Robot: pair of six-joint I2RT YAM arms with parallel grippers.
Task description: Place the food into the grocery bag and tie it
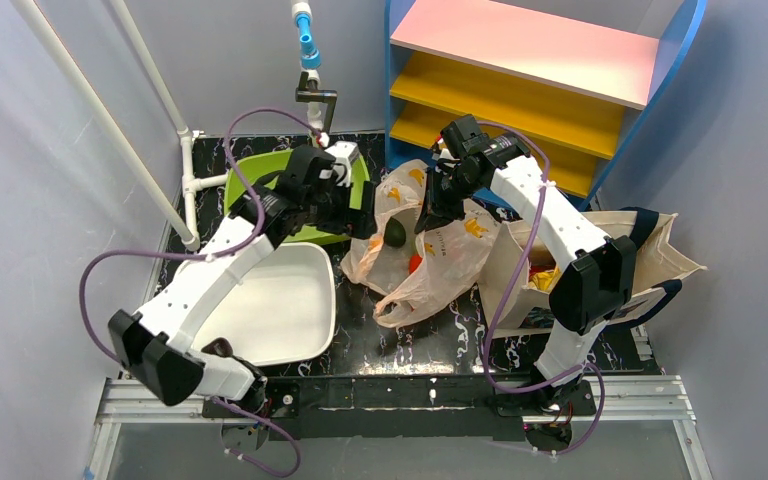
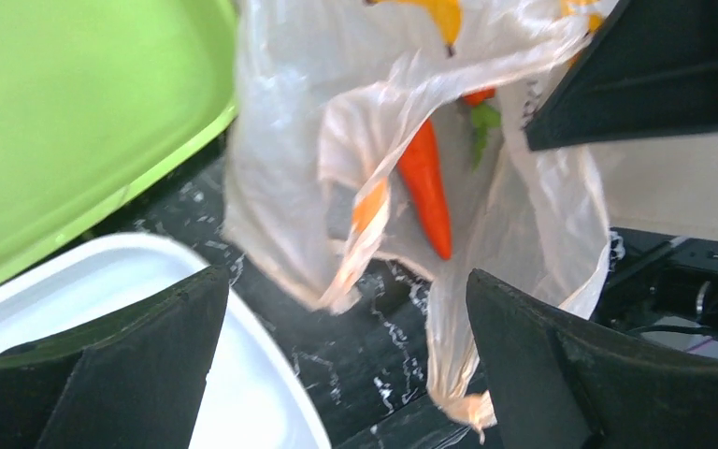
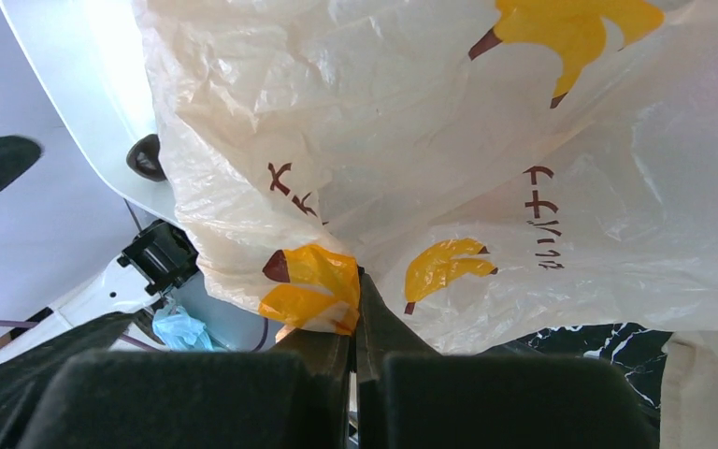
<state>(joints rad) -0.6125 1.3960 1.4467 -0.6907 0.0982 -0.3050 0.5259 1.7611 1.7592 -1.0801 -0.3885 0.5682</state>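
The grocery bag [image 1: 438,262] lies crumpled mid-table, beige with yellow banana marks. Through its open mouth show a dark green fruit [image 1: 395,232] and a red piece [image 1: 414,263]. In the left wrist view the long orange-red vegetable [image 2: 427,182] lies inside the bag [image 2: 280,140]. My left gripper [image 1: 362,212] is open at the bag's left edge; the jaws [image 2: 346,374] stand wide apart and hold nothing, with loose plastic hanging above and between them. My right gripper [image 1: 430,215] is shut on a fold of the bag [image 3: 486,140], pinched at the fingertips [image 3: 355,290].
A white basin [image 1: 290,305] sits front left and a green tray [image 1: 250,170] behind it. A cream canvas tote [image 1: 600,262] with navy handles stands right, something yellow and red inside. A shelf unit [image 1: 520,90] stands at the back. A dark brown round thing [image 3: 145,157] sits by the basin's rim.
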